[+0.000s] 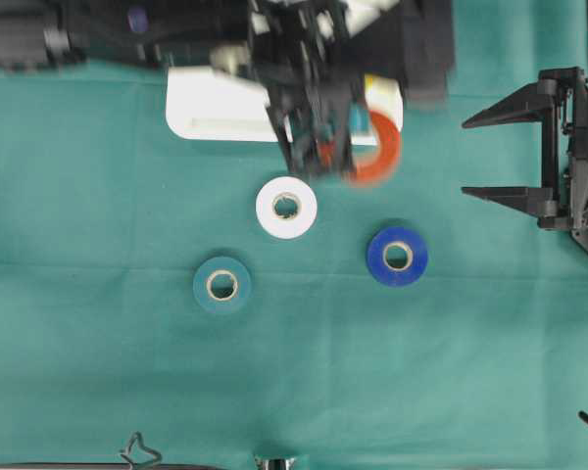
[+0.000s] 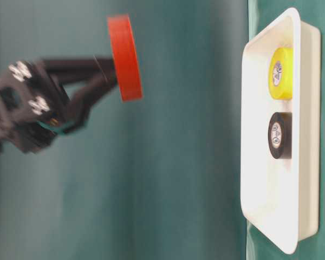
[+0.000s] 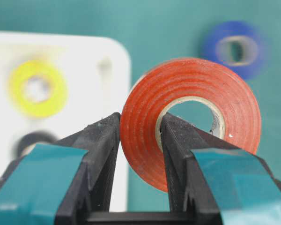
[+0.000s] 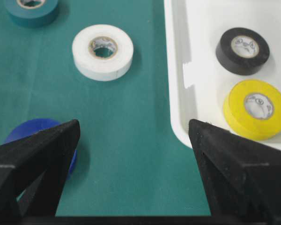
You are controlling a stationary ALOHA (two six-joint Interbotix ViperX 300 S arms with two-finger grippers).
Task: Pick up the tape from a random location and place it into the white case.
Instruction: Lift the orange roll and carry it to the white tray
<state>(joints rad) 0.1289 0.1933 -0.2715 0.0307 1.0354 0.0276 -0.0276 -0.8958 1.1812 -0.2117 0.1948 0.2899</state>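
Note:
My left gripper [image 3: 140, 119] is shut on the red tape [image 3: 234, 98], one finger outside the roll and one through its core. Overhead, the red tape [image 1: 380, 157] hangs in the air by the right end of the white case [image 1: 206, 108], held by the left gripper [image 1: 325, 157]. From table level the red tape [image 2: 124, 57] is well above the white case [image 2: 260, 135]. A yellow roll [image 4: 256, 108] and a black roll [image 4: 242, 50] lie in the case [image 4: 178, 93]. My right gripper [image 1: 467, 158] stands open and empty at the right.
On the green cloth lie a white roll [image 1: 286, 208], a blue roll [image 1: 397, 257] and a teal roll [image 1: 222, 285]. The blue roll [image 4: 28, 131] sits just beyond the right gripper's left finger. Dark arm hardware covers the top of the overhead view.

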